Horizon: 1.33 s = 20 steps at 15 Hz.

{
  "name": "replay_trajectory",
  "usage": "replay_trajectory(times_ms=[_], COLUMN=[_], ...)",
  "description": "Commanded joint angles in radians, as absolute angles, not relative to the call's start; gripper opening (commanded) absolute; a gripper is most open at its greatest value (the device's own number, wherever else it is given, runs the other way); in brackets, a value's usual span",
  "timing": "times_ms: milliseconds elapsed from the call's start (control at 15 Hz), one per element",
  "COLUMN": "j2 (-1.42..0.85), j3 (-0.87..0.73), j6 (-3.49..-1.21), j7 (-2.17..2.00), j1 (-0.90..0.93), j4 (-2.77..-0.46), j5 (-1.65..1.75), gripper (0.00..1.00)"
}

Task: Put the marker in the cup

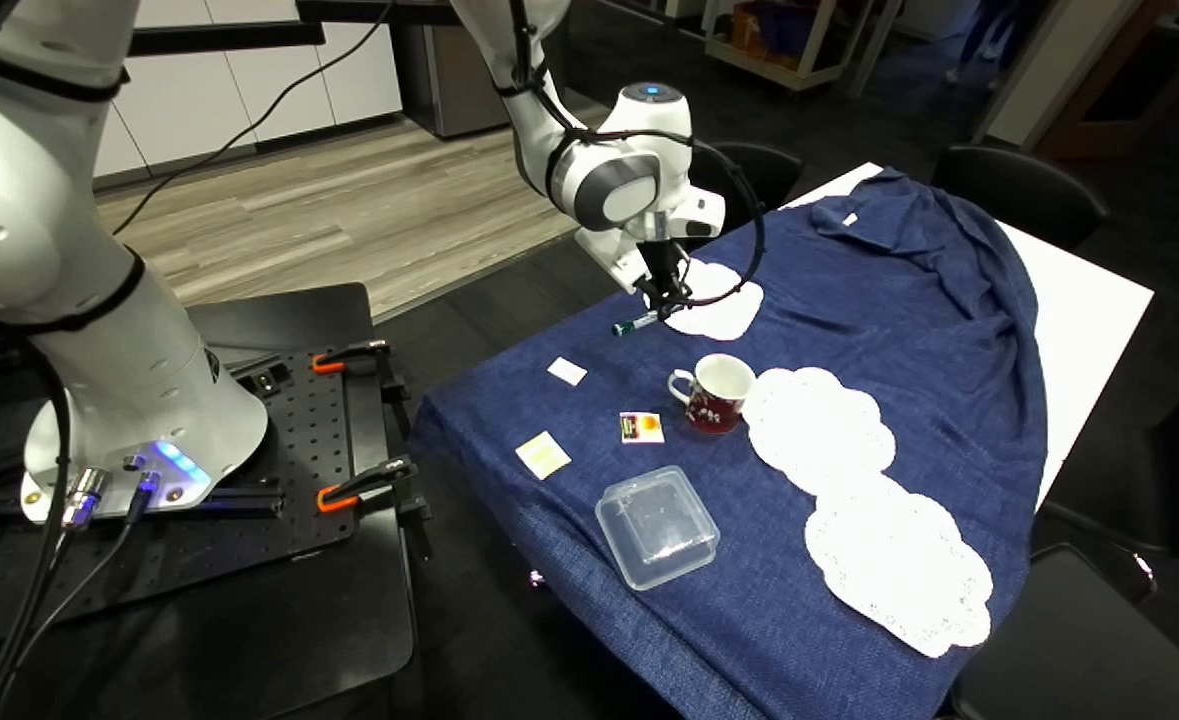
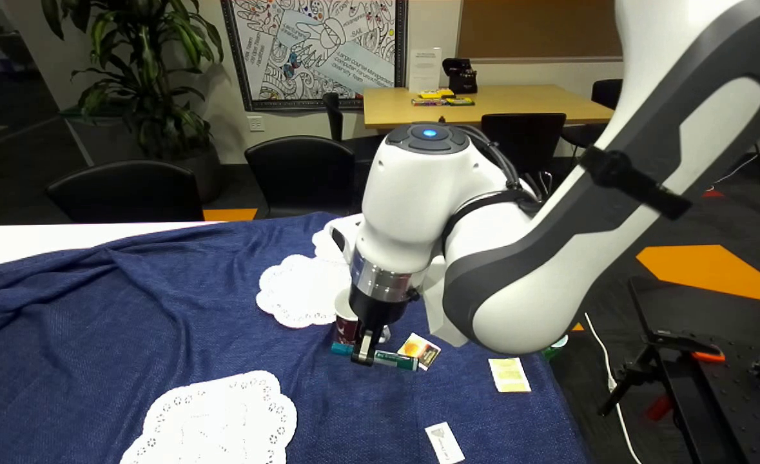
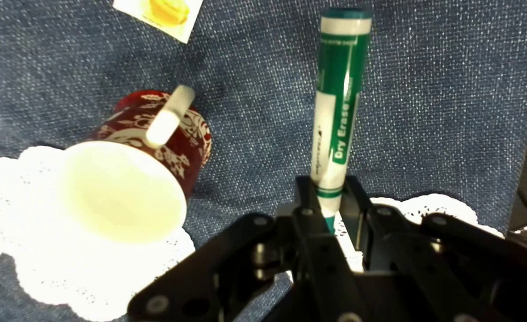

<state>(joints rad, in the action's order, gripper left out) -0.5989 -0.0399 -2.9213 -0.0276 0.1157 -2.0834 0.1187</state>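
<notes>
The marker, a green and white dry-erase pen, shows in the wrist view (image 3: 340,116) and in both exterior views (image 1: 633,325) (image 2: 396,360). My gripper (image 3: 329,192) is shut on the marker near one end and holds it above the cloth, roughly level. The gripper also shows in both exterior views (image 1: 663,304) (image 2: 363,353). The cup is a mug, dark red with a white pattern outside and white inside. It stands upright with its handle toward the robot's base in an exterior view (image 1: 717,402), left of the gripper in the wrist view (image 3: 131,188), and partly behind the gripper (image 2: 346,327).
A clear square plastic container (image 1: 657,527) stands near the table edge. Lace doilies (image 1: 817,425) (image 1: 899,565) (image 1: 721,310) lie on the blue cloth (image 1: 909,350), one against the cup. Small packets (image 1: 641,427) (image 1: 543,455) and a white card (image 1: 568,371) lie nearby.
</notes>
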Motion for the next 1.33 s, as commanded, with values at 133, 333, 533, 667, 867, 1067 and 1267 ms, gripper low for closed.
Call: replay_trajectory(times_ms=[133, 333, 533, 667, 867, 1067, 1267], j2=[-0.425, -0.370, -0.328, -0.295, -0.269, -0.281, -0.288], j3=[-0.055, -0.037, -0.031, -0.041, -0.036, -0.056, -0.055], j6=[-2.898, -2.875, -2.829, -2.759, -2.550, -2.552, -2.557], j7=[-0.048, -0.020, 0.002, 0.008, 0.063, 0.042, 0.041], j1=[0.086, 0.033, -0.018, -0.045, -0.097, -0.086, -0.084], j4=[-2.223, -2.241, -2.226, -2.206, -2.135, -2.128, -2.133], j5=[0.084, 0.056, 0.027, 0.018, -0.011, 0.014, 0.015], gripper=[0.05, 0.05, 0.05, 0.05, 0.05, 0.19, 0.19])
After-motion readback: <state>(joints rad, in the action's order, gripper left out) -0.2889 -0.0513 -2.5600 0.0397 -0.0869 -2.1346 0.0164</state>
